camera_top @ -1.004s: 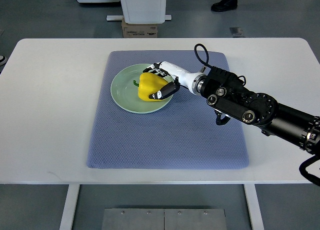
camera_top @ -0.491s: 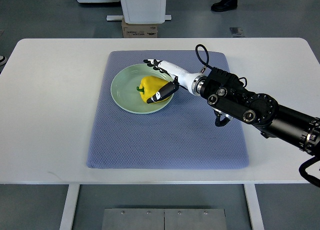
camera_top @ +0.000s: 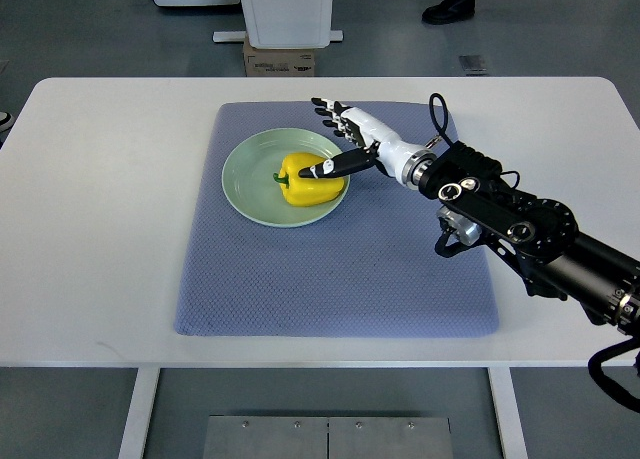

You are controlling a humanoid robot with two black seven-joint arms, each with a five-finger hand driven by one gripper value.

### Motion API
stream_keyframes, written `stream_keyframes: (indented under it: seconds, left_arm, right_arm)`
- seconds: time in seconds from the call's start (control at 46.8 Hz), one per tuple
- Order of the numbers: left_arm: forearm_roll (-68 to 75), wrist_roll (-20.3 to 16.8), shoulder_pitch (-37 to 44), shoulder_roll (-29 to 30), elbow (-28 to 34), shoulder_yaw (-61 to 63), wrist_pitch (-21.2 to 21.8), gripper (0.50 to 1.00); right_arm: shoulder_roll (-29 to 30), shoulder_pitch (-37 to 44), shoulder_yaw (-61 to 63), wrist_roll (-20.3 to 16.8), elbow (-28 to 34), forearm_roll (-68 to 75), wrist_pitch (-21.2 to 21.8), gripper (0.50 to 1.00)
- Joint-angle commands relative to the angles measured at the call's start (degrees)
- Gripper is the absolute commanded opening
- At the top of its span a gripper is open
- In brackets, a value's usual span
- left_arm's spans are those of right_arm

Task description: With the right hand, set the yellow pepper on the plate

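Note:
A yellow pepper (camera_top: 308, 179) with a green stem lies on its side on the pale green plate (camera_top: 245, 182), towards the plate's right half. My right hand (camera_top: 340, 136) hovers just right of and behind the pepper with its fingers spread open. Its black thumb tip lies over the pepper's top right; I cannot tell whether it touches. The right arm runs in from the right edge across the mat. The left arm is out of view.
The plate sits at the back of a blue-grey mat (camera_top: 330, 269) on a white table (camera_top: 100, 229). A cardboard box (camera_top: 280, 57) and a white stand are on the floor behind the table, where a person's shoe (camera_top: 450, 4) also shows.
The right hand let go of the pepper, spread its fingers and drew back to the right. The pepper settled onto the plate.

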Motion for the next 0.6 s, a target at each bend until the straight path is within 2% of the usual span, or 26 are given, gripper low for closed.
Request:
stream_keyframes:
  seconds: [0.0,0.256,0.577]
  left_arm:
    - [0.01,0.01,0.00,0.00,0.00,0.00,0.00,1.000]
    - [0.01,0.01,0.00,0.00,0.00,0.00,0.00,1.000]
    - [0.01,0.01,0.00,0.00,0.00,0.00,0.00,1.000]
  right_arm:
    - [-0.55,-2.39,5.53,0.27,0.09,0.37,-0.02,0.998]
    - [-0.90,-7.40,21.27,0.36,0.80,3.18,-0.02,1.000]
    - [-0.73,-12.76,32.35,1.06,1.15,4.06,-0.02,1.000]
